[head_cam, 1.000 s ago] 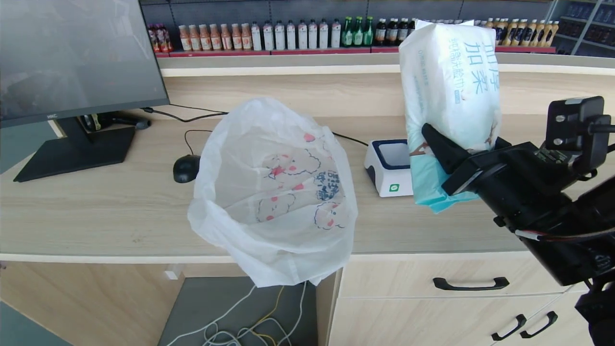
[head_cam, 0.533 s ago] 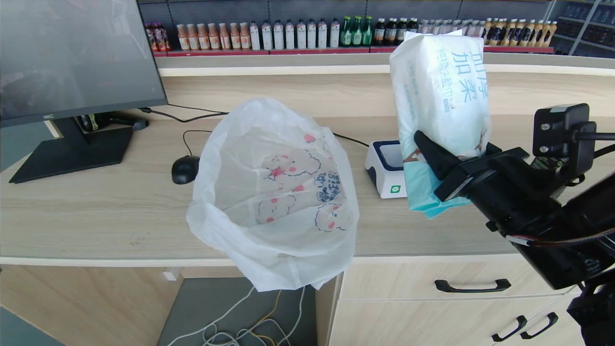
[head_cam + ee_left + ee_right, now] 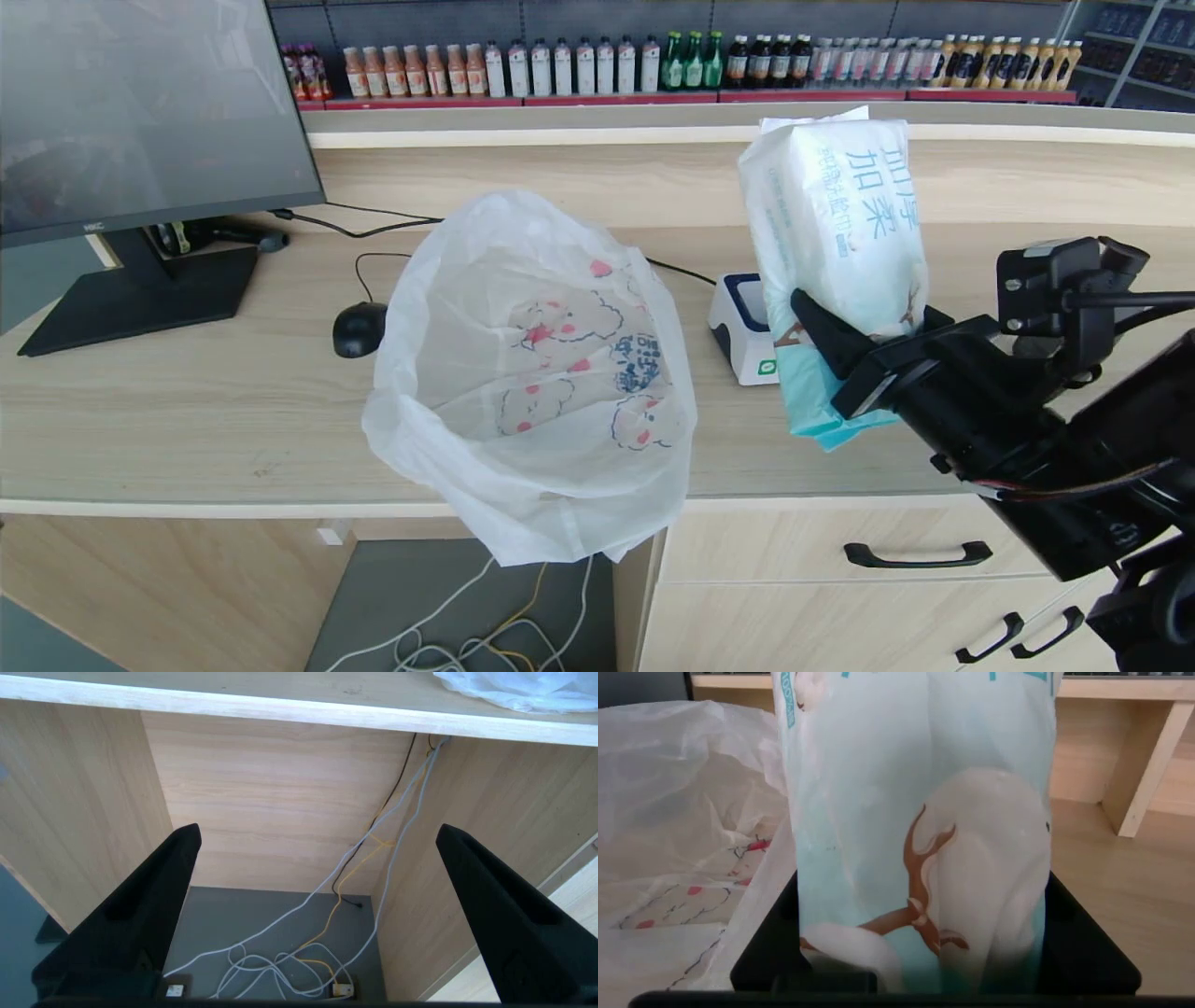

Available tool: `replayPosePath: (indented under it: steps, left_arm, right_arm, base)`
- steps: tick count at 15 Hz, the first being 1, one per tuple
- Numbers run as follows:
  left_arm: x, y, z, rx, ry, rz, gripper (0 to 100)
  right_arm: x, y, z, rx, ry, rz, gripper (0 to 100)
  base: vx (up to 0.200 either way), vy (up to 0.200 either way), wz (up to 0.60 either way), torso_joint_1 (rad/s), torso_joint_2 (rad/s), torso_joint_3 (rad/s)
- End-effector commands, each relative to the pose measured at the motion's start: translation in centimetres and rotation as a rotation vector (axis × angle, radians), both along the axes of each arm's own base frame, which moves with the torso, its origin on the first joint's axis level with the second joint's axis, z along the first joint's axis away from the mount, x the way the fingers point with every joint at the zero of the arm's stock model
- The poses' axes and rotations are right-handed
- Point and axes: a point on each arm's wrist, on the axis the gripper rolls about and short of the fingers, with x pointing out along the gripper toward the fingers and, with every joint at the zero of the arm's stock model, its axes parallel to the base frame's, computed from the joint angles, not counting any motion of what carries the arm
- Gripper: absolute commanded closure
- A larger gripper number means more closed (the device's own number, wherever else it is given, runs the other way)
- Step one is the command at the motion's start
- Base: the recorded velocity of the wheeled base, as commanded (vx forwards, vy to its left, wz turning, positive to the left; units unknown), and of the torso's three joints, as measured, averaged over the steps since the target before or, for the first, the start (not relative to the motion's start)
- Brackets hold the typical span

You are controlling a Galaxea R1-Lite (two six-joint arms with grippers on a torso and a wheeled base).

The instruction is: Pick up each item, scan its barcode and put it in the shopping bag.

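Note:
My right gripper point(image 3: 864, 341) is shut on a tall white and teal pack of tissues point(image 3: 834, 238), held upright above the counter just right of the shopping bag point(image 3: 532, 373). In the right wrist view the pack point(image 3: 924, 831) sits between the fingers, with the bag point(image 3: 682, 859) beside it. The white bag stands open on the counter's front edge. A small white barcode scanner point(image 3: 739, 331) sits on the counter right behind the held pack. My left gripper point(image 3: 318, 915) is held open in front of the counter, facing loose cables.
A monitor point(image 3: 140, 103) on a black stand occupies the back left, with a black mouse point(image 3: 358, 328) next to the bag. Shelves of bottles point(image 3: 653, 61) run along the back. Drawers with black handles point(image 3: 915, 554) lie under the counter's right side.
My right gripper has carried the tissue pack leftward and lower, toward the bag. It now covers more of the scanner. The bag has not moved.

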Motion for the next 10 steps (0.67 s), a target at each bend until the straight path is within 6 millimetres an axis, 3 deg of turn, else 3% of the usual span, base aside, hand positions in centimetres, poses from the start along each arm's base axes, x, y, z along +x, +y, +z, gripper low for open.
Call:
replayPosePath:
  steps: [1,6,10]
  left_arm:
    - [0.0,0.0,0.0,0.000,0.000,0.001,0]
    - [0.0,0.0,0.0,0.000,0.000,-0.001,0]
    - [0.0,0.0,0.0,0.000,0.000,0.001,0]
  right_arm:
    - [0.9,0.5,-1.3,-0.026,0.043,0.000,100]
    - [2.3,1.3,-3.0,-0.049,0.089,-0.003,100]
    - [3.1,0.6,-3.4,-0.052,0.102,-0.034,100]
  base:
    - [0.000,0.000,0.00,0.000,0.00,0.000]
    - [0.000,0.000,0.00,0.000,0.00,0.000]
    - [0.000,0.000,0.00,0.000,0.00,0.000]
